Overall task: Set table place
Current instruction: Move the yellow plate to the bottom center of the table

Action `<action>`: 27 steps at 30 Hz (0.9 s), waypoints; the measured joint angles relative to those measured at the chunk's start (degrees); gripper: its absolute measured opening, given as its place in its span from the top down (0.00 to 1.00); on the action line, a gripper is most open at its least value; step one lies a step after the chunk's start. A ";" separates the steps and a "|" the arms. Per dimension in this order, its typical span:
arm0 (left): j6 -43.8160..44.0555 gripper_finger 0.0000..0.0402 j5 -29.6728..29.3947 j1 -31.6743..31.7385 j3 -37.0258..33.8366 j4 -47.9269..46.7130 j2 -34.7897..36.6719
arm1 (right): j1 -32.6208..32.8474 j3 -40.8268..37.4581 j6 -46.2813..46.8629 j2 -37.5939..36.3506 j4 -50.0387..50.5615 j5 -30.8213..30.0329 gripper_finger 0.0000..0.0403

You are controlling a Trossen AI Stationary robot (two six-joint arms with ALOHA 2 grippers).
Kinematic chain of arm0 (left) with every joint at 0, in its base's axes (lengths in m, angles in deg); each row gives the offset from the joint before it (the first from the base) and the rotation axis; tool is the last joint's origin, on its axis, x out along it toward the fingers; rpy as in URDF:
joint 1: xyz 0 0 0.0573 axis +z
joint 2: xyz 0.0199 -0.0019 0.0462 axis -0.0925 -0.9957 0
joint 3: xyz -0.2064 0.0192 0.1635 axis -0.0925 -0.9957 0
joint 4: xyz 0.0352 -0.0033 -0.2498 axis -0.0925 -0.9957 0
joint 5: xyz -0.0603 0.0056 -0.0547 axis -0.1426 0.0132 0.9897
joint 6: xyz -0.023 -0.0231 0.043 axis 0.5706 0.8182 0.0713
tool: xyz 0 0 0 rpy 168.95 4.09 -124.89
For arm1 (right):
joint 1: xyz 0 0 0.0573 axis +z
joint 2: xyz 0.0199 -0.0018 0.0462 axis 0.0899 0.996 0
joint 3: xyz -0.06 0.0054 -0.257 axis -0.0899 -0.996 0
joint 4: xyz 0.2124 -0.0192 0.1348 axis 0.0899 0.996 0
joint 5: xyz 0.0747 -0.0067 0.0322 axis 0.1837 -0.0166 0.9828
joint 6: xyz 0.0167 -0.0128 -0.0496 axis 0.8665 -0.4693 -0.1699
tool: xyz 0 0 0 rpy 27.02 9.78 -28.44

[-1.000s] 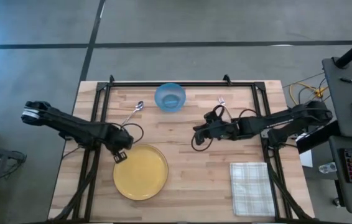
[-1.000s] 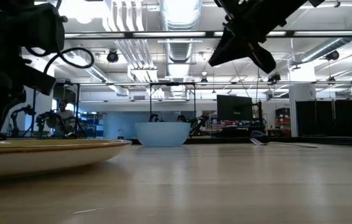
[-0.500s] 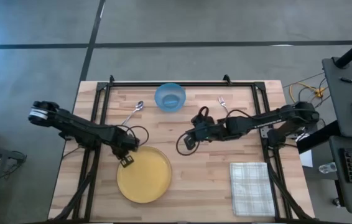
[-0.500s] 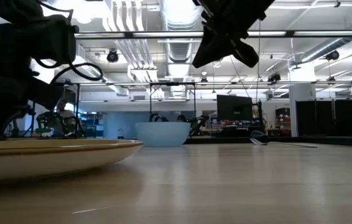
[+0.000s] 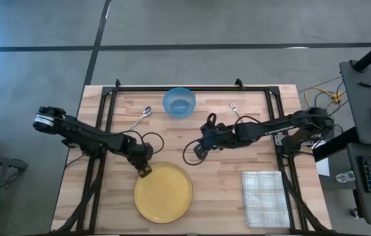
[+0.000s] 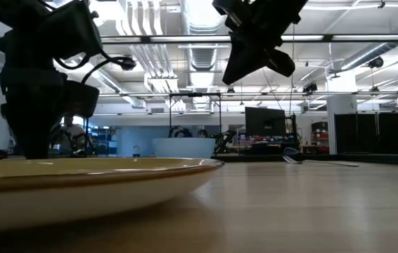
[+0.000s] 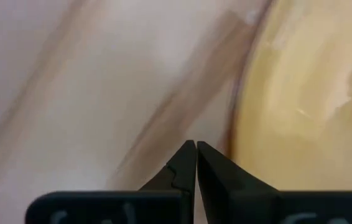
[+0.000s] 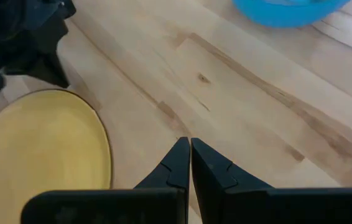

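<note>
Left gripper (image 5: 144, 172), fingers pressed together, low at rim of round glossy yellow plate (image 5: 164, 193).
Right gripper (image 5: 197, 148), fingers together, raised over pale strip-wood table (image 5: 225, 190).

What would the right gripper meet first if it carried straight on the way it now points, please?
Probably the wooden table. The right gripper, jaws shut, points down at bare wood beside the plate, with the left gripper at the plate's far edge. It hangs above the table, so depth is uncertain.

Yellow plate (image 5: 163, 194); blue bowl (image 5: 179, 102); pale checked napkin (image 5: 264, 198); light wood-strip counter (image 5: 205, 177), black rails.
</note>
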 joint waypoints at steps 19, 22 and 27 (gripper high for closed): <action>0.58 1.00 -1.33 -14.54 -0.02 -13.42 15.29 | 0.00 -3.96 4.53 -0.44 5.33 1.52 0.98; 4.59 1.00 -1.35 -20.85 0.14 -12.91 15.23 | -0.02 -4.29 4.34 -0.48 5.08 1.48 0.98; 12.18 1.00 -1.34 -31.55 0.14 -11.71 11.76 | -0.02 -4.65 2.63 -0.50 4.97 1.40 0.98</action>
